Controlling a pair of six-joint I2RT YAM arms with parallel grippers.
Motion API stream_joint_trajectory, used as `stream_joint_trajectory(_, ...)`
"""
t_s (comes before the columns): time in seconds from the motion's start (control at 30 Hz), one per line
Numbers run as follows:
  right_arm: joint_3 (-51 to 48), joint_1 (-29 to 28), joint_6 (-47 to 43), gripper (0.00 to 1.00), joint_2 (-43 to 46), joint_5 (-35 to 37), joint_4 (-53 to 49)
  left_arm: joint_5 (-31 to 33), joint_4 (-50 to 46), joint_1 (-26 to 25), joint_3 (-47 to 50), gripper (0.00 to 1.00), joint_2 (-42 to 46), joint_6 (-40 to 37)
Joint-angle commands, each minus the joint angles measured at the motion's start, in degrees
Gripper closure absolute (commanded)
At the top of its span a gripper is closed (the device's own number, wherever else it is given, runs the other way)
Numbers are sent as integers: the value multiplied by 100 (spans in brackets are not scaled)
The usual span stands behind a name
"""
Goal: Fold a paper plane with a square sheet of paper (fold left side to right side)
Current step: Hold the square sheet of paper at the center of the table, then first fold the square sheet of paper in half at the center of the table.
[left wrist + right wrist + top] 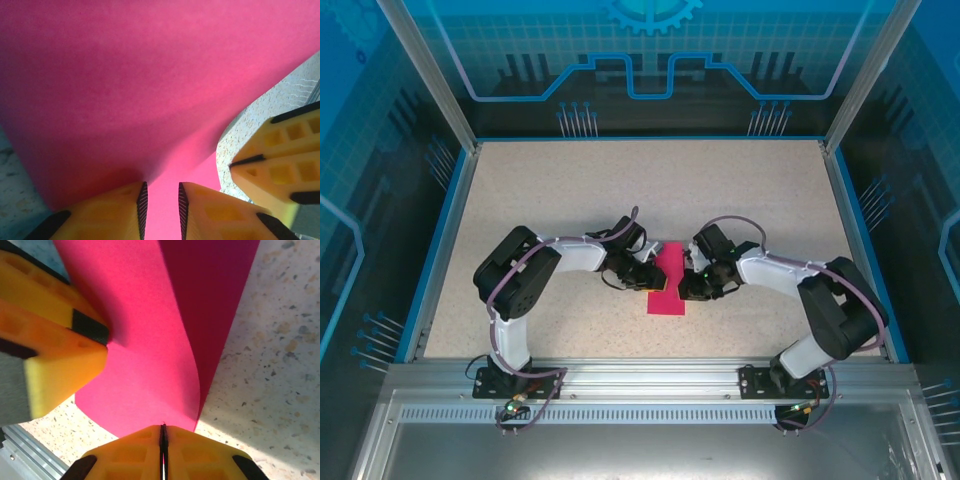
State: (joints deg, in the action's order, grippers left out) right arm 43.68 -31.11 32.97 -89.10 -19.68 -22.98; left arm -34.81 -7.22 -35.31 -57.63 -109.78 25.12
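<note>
The square sheet of paper (pixel 150 90) bulges upward, its magenta covering a small part of the speckled tabletop (pixel 287 97). The left pincer (pixel 162 184) sits over its near part, fingers narrowly parted. The right pincer (pixel 240 162) sits just beside the sheet's right edge.

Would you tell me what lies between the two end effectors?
The pink paper lies between the left end effector and the right end effector, in the top view.

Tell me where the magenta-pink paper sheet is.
In the top view, the magenta-pink paper sheet sits mid-table between the left gripper and right gripper.
</note>
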Motion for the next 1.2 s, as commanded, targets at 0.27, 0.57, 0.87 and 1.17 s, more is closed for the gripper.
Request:
stream_joint_trajectory(0.27, 29, -105, 69, 90, -593, 415, -405, 181, -576, -97, -288, 73, 35, 54)
stream_joint_trajectory(0.57, 30, -109, 24, 90, -812, 762, -700, 329, -874, 0, -908, 69, -167, -98)
stream_joint_trajectory(0.87, 49, -111, -24, 90, -899, 866, -778, 527, -869, 129, -1159, 69, -495, -200)
stream_joint_trajectory(1.17, 91, -114, -182, 90, -945, 985, -977, 624, -689, 309, -1051, 69, -571, -376)
